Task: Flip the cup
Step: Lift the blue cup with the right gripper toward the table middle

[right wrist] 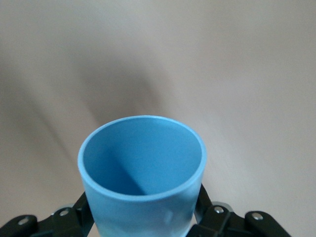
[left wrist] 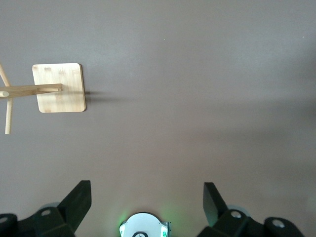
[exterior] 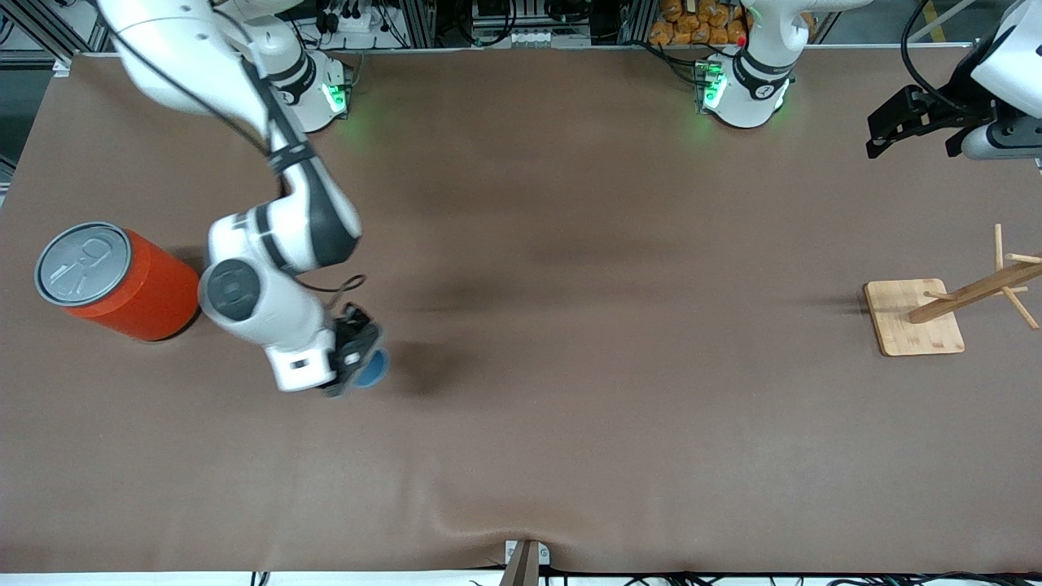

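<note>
Light-blue matte plastic is what fills the right wrist view: the small tapered cup [right wrist: 143, 168], handleless and wider at the rim, is gripped between the two black fingers [right wrist: 79, 217] of the right gripper [exterior: 356, 368], one finger pressed against each side of its wall. The open mouth is turned toward the wrist camera, and the smooth blue inside is seen down to a shadowed wall. In the front view the cup [exterior: 373, 370] shows as a blue patch at the gripper's tip, over the brown table cover [exterior: 570, 325] toward the right arm's end; it is held clear of the cover. A dark shadow is cast on the cover just beside it.

A large orange cylindrical can [exterior: 114, 281] with a grey pull-tab lid is seen standing beside the right arm's forearm, well apart from the cup.

Up near the left arm's end, the left gripper [exterior: 916, 122] is held over the table edge, waiting, its black fingers [left wrist: 76, 200] spread wide with nothing between them. A bamboo rack [exterior: 916, 317] with a square base and slanted pegs is seen nearer the front camera.
</note>
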Controlling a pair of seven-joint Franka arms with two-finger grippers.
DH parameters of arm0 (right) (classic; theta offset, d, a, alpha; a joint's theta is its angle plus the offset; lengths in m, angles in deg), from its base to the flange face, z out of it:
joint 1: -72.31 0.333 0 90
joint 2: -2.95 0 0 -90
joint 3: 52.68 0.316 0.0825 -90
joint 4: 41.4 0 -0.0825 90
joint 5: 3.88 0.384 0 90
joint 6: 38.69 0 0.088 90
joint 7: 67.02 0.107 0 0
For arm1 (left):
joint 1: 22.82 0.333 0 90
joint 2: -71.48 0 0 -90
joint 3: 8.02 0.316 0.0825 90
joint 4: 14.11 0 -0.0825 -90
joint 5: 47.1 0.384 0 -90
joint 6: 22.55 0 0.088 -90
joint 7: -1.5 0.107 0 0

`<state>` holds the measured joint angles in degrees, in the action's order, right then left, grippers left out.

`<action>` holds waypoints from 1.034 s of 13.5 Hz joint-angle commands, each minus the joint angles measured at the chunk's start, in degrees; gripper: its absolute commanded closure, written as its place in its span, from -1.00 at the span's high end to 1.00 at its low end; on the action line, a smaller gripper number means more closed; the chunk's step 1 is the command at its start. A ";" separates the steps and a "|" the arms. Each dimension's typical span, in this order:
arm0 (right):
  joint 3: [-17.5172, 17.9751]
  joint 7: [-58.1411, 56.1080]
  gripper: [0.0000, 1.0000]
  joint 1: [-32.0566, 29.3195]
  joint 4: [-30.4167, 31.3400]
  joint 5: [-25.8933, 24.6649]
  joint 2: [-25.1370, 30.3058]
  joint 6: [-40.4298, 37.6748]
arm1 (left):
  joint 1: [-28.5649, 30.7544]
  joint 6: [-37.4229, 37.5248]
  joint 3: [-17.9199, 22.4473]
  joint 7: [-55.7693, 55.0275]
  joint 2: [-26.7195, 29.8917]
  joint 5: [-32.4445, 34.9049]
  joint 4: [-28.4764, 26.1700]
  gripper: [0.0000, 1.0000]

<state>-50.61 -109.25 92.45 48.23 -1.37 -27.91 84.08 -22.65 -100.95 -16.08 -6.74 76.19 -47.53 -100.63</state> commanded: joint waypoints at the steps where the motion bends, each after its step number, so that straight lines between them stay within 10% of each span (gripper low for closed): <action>1: -0.22 -2.86 0.20 6.72 -1.04 0.48 -1.03 3.94 | 0.88 0.44 -0.20 1.20 0.29 -0.89 -0.57 1.00; 14: -0.31 -2.95 0.25 18.80 -0.95 -8.31 -12.46 18.29 | 0.79 -10.96 -0.90 1.20 3.28 -3.69 -12.69 1.00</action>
<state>-50.42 -111.48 110.73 48.21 -8.37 -38.78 100.02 -22.57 -107.45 -16.54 -6.73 76.29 -48.69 -108.30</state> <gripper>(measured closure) 0.207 0.000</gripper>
